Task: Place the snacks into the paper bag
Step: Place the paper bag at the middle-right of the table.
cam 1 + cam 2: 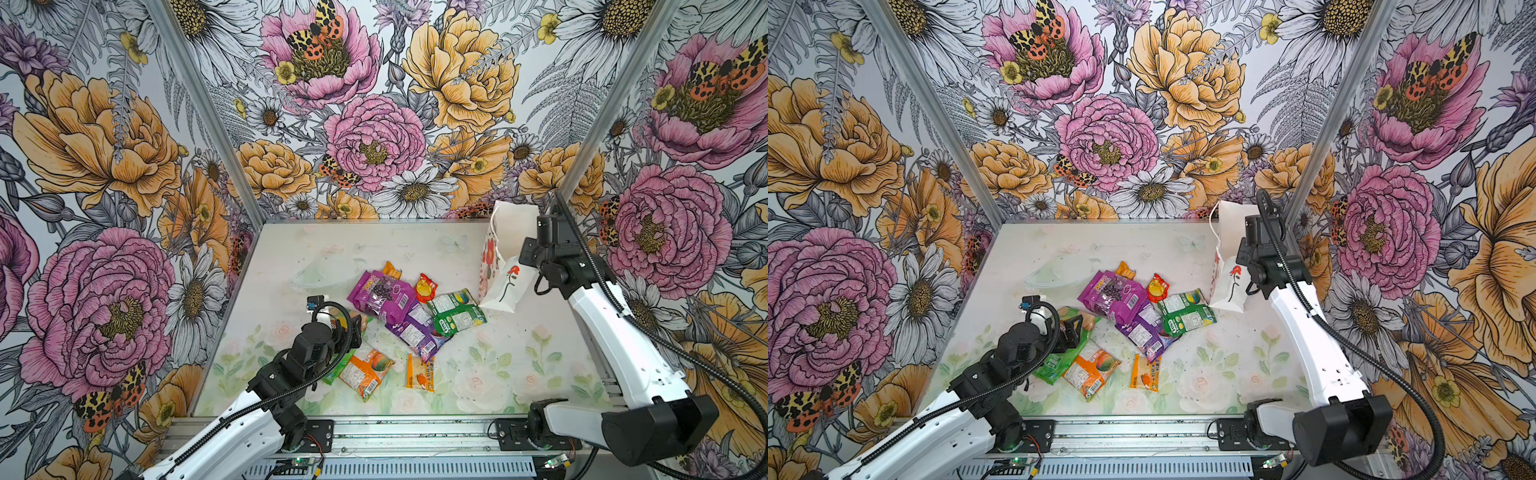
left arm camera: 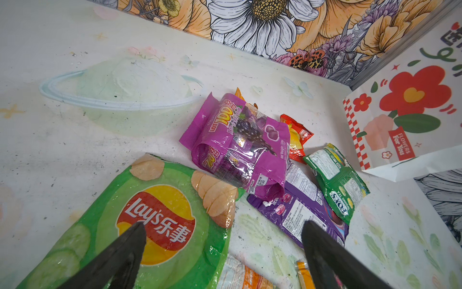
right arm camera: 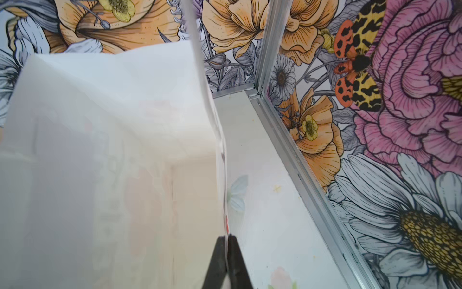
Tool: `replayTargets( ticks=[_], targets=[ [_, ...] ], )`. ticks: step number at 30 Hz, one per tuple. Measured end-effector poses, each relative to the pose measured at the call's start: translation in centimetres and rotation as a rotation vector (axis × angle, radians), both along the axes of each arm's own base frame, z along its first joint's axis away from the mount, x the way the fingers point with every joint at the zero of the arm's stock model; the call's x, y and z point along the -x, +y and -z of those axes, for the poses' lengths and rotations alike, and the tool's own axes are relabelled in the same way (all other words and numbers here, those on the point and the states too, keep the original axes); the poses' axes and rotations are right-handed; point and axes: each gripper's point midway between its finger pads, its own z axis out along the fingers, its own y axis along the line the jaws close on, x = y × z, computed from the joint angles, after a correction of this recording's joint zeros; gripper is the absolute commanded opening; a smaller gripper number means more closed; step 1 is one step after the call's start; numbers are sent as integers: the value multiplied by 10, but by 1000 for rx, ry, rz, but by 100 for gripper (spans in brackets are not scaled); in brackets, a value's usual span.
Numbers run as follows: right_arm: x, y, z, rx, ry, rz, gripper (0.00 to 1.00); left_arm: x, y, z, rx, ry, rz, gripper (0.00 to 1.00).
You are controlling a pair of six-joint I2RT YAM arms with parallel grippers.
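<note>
On the table [image 1: 374, 245], paper bag [image 1: 508, 291] stood at 2 o'clock, my right tool [image 3: 227, 237] pinched tight on its wall. Snacks [image 1: 399, 324] lay heaped mid-table: Lay's bag [image 2: 160, 200] at the heap's 8 o'clock, magenta pouch [image 2: 237, 140] at 11. My left tool [image 2: 223, 225] hung wide above the Lay's bag.

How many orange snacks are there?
3: big orange packet beside the Lay's bag, slim orange packet near it, orange corner behind the magenta pouch. Others may hide.

White-shelled left arm [image 1: 232, 432] and right arm [image 1: 615, 340], black joints, ribbed black cables [image 1: 706, 369]; left pincer [image 2: 223, 225] and right pincer [image 3: 228, 236] black, tapered.
</note>
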Motion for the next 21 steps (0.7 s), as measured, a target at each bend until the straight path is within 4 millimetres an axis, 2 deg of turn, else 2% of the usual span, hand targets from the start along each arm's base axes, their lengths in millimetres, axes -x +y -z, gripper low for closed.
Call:
replayTargets(
  ticks=[4,6,15,18,21],
  targets=[
    [26,13,27,56,43,-34,0,-5,-9,4,15,31,7,99],
    [36,11,31,71,44,-26,0,-10,-18,2,33,51,15,99],
    [79,-7,-2,65,-61,15,0,-25,-78,-28,58,56,128,99],
    [90,-11,-3,76,-52,20,0,-24,-86,-30,49,54,150,99],
    [99,-13,-3,98,-25,16,0,-24,-86,-28,36,55,145,99]
  ],
)
